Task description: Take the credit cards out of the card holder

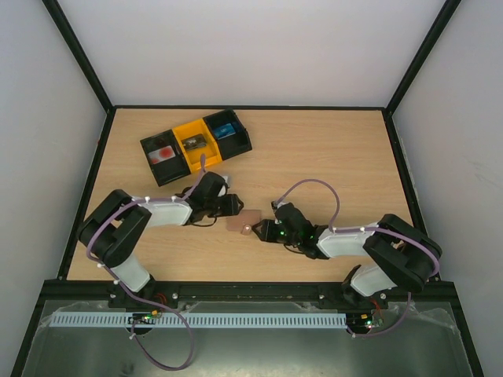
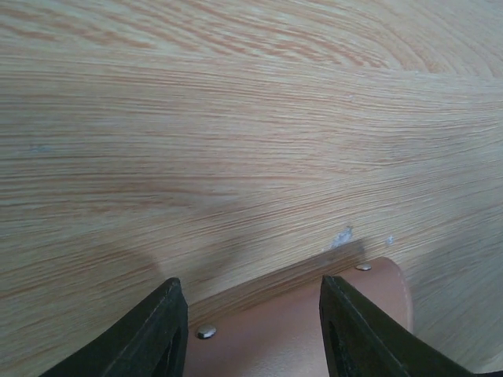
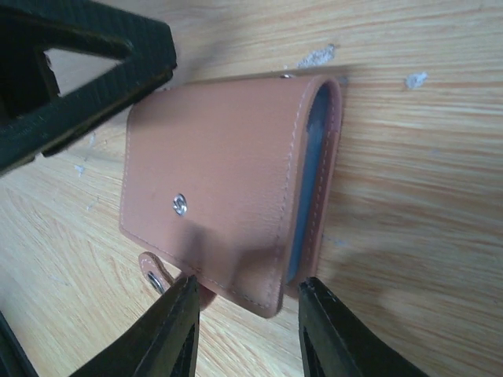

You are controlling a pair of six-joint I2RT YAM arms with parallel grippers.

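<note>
- The card holder [image 3: 220, 173] lies flat and folded on the counter [image 1: 330, 157], about mid-way across and towards the near side, with one hand on either side of it.
- My main worry is that the right hand [image 3: 247, 314] straddles only one corner. If it closes there, I expect it to pinch both flaps together and trap the cards rather than open the fold.
- The wood looks smooth, so a one-sided push could slide or spin the holder out from between the hands.
- The two hands sit very close together, and a careless move could knock their fingers against each other.
- The loose snap strap [image 3: 157, 275] lies right against one right finger and could catch on it.
- A blue-grey edge shows inside the fold. I can't tell whether it is cards or lining.
- The left hand [image 2: 250, 314] is partly open and released. The holder's left end lies between and under its fingers, and one finger [image 3: 94, 63] rests at a corner.
- The right hand is also partly open and released, with that corner in the gap. I see no firm grasp.
</note>
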